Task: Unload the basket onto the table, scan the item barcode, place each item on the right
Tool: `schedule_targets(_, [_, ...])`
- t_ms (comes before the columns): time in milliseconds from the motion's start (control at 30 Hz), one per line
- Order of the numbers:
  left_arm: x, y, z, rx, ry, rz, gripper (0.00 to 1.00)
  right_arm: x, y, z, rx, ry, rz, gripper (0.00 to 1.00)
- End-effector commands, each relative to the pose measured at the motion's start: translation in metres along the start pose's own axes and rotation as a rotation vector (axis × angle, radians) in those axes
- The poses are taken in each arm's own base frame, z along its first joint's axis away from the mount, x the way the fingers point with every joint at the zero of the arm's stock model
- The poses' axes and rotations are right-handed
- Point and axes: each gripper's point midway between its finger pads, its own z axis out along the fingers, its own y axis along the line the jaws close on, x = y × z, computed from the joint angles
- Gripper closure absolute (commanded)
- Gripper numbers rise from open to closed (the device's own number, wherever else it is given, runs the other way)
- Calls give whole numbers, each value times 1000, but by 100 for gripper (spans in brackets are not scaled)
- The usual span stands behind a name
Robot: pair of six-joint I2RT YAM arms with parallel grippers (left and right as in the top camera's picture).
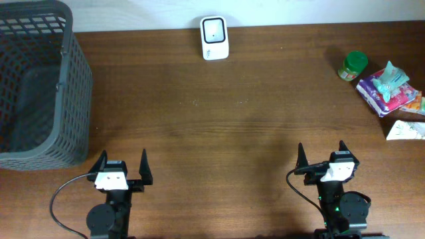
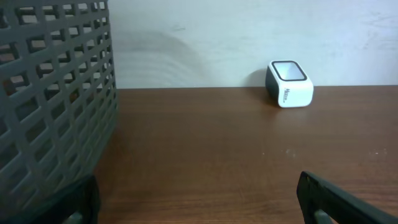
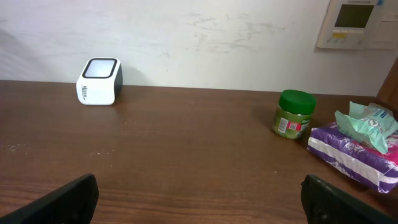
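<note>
Going left to right, our left gripper [image 1: 123, 166] waits with jaws spread and empty near the grey basket [image 1: 40, 79], and the white scanner [image 1: 214, 38] sits far centre by the wall. Our right gripper [image 1: 321, 156], jaws likewise apart and empty, is nearer the items. The green-lidded jar [image 1: 352, 65] and purple tissue pack [image 1: 388, 89] lie far right, ahead of it, so we judge it should reach.

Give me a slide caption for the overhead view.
Both arms parked with jaws open at the near edge; white scanner at the far edge, grey basket left, green-lidded jar and tissue pack right.
</note>
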Motion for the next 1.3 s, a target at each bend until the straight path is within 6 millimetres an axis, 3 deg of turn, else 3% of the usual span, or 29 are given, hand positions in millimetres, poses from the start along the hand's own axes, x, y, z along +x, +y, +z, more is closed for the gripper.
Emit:
schedule_targets(0, [3,2,0,-17,9,-13,1,3,-4,0,19,4,-6,1])
schedule_targets(1267, [3,0,0,-7,8,-9,1,3,-4,0,19,4,-6,1])
